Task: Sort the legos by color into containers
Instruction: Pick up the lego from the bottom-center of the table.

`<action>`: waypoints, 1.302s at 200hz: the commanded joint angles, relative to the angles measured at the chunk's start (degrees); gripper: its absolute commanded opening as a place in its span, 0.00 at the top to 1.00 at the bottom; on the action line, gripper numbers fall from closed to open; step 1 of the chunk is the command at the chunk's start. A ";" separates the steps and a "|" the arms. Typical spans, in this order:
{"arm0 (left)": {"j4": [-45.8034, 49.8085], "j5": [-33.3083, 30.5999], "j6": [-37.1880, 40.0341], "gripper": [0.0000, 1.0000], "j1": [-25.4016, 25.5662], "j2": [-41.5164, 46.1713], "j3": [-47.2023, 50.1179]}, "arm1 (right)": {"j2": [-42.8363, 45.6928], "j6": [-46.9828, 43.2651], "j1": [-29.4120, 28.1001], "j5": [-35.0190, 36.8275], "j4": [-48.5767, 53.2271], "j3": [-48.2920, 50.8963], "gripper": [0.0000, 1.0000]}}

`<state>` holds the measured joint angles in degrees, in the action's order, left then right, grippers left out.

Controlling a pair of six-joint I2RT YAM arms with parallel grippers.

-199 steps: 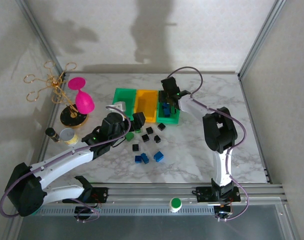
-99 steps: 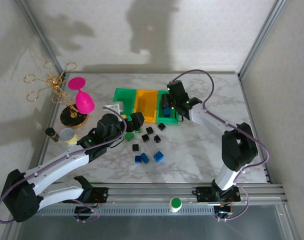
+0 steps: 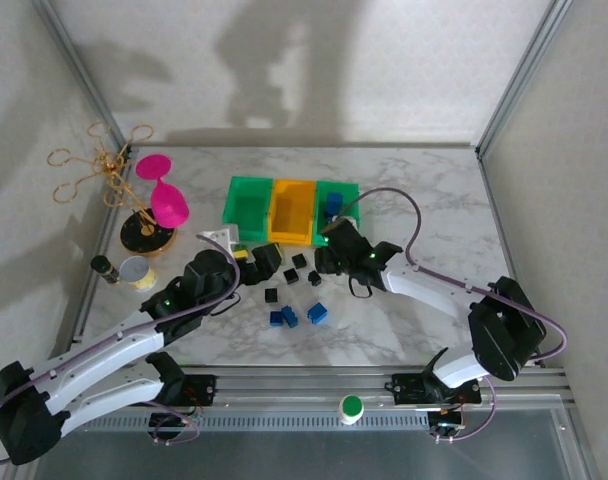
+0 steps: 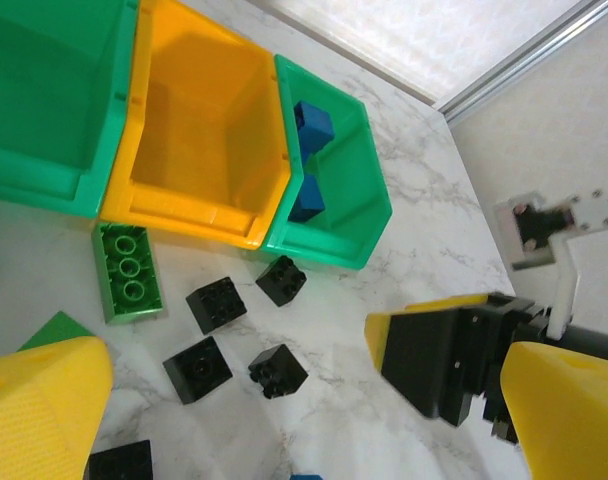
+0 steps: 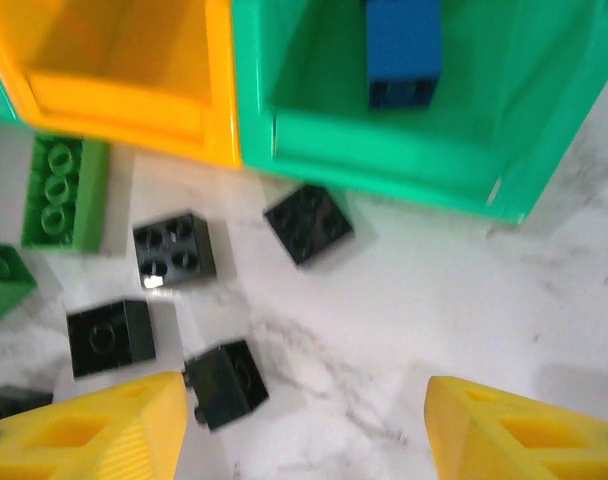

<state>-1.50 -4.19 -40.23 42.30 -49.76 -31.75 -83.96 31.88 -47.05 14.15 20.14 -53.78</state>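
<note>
Three containers stand in a row: a green bin (image 3: pixel 246 200), an orange bin (image 3: pixel 292 212) and a second green bin (image 3: pixel 348 189) holding two blue legos (image 4: pixel 312 125). Black legos (image 3: pixel 300 261) lie scattered in front of the bins, with blue legos (image 3: pixel 283 317) nearer the arms. A green lego (image 4: pixel 129 270) lies below the orange bin (image 4: pixel 194 130). My left gripper (image 3: pixel 256 262) hangs open over the left of the scatter. My right gripper (image 3: pixel 326 262) is open and low over the marble, a black lego (image 5: pixel 224 382) beside its left finger (image 5: pixel 94 430), nothing held.
A gold rack with a pink goblet (image 3: pixel 166 200) stands at the back left, small jars (image 3: pixel 134 272) beside it. A white bottle with a green cap stands at the front rail. Bare marble spreads to the right of the bins.
My right gripper has come back from above the right green bin to the table by the black legos, with its jaws wider. The left arm drew back slightly.
</note>
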 commanded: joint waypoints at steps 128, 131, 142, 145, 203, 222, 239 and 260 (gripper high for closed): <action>6.62 -4.48 -1.70 0.00 0.41 4.41 3.27 | -2.09 3.61 -14.42 -5.31 -1.60 8.77 0.27; 6.60 -4.51 -1.63 0.00 0.41 4.41 3.27 | -2.27 3.49 -14.58 -5.50 -1.93 8.78 0.27; 6.68 -4.68 -1.52 0.01 0.41 4.39 3.27 | -3.14 2.96 -15.04 -6.09 -2.83 8.70 0.28; 6.73 -4.76 -1.52 0.00 0.41 4.39 3.27 | -3.40 2.74 -15.13 -6.27 -2.97 8.61 0.28; 7.45 -5.31 -1.26 0.01 0.43 5.06 3.27 | -6.34 1.87 -15.50 -4.64 -2.11 7.37 0.37; 7.14 -5.40 -1.34 0.00 0.41 5.11 3.53 | -6.05 1.87 -15.50 -3.96 -1.77 7.37 0.39; 6.95 -5.39 -1.30 0.00 0.42 4.97 3.48 | -5.72 1.87 -15.51 -3.67 -1.71 7.39 0.43; 6.88 -5.39 -1.26 0.00 0.42 4.83 3.31 | -5.60 1.94 -15.52 -3.12 -1.16 7.03 0.47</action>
<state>4.80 -8.23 -41.43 42.30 -45.41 -29.02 -89.86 33.85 -61.91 9.37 17.76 -45.39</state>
